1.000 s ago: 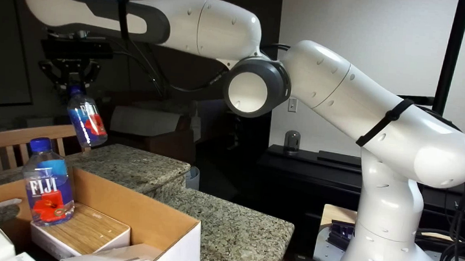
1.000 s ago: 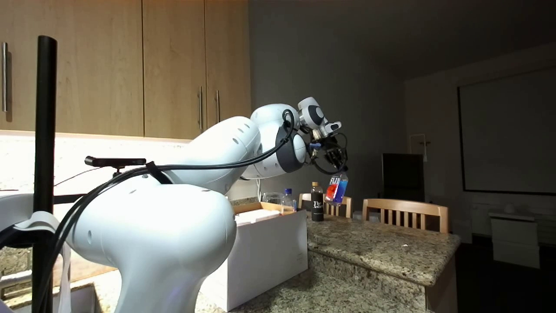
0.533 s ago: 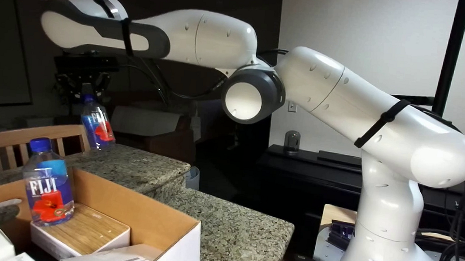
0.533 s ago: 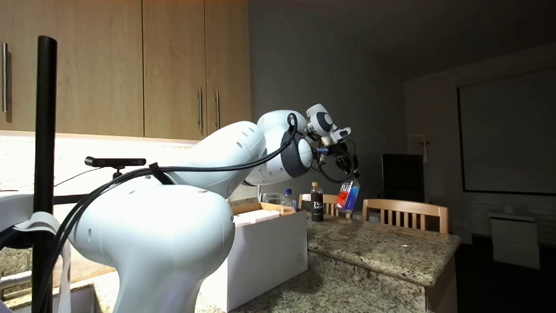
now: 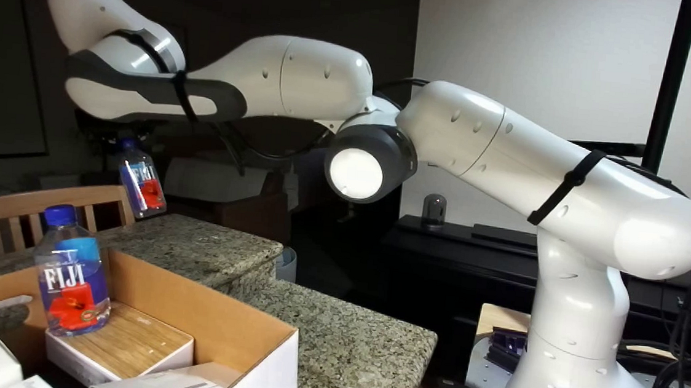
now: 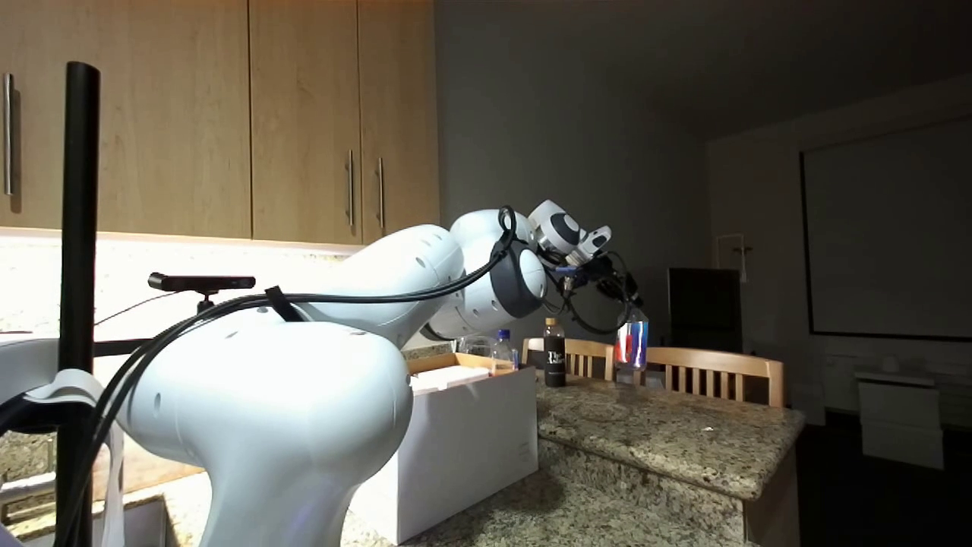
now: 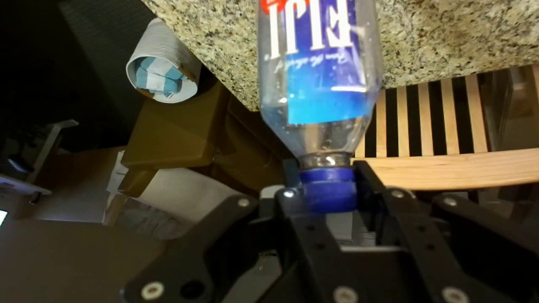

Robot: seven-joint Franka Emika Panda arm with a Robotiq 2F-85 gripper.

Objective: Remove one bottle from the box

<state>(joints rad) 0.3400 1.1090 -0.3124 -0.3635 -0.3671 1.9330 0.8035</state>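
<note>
In wrist view, tool (image 7: pixel 328 174) clamped on bottle (image 7: pixel 320 80) cap (image 7: pixel 328 193), only in both exterior views, box (image 5: pixel 206 315) with another bottle (image 5: pixel 72 283)

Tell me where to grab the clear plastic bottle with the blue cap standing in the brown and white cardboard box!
Probably pinch its round blue cap from above: the bottle stands upright, and that narrow cap sticks up above the cardboard box.

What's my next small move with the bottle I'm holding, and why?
Probably ease the clear plastic blue-capped FIJI bottle upright before lowering it: the black two-fingered tool grips its cap, and it hangs tilted outside the brown-and-white cardboard box, apparently not touching the speckled granite counter.
</note>
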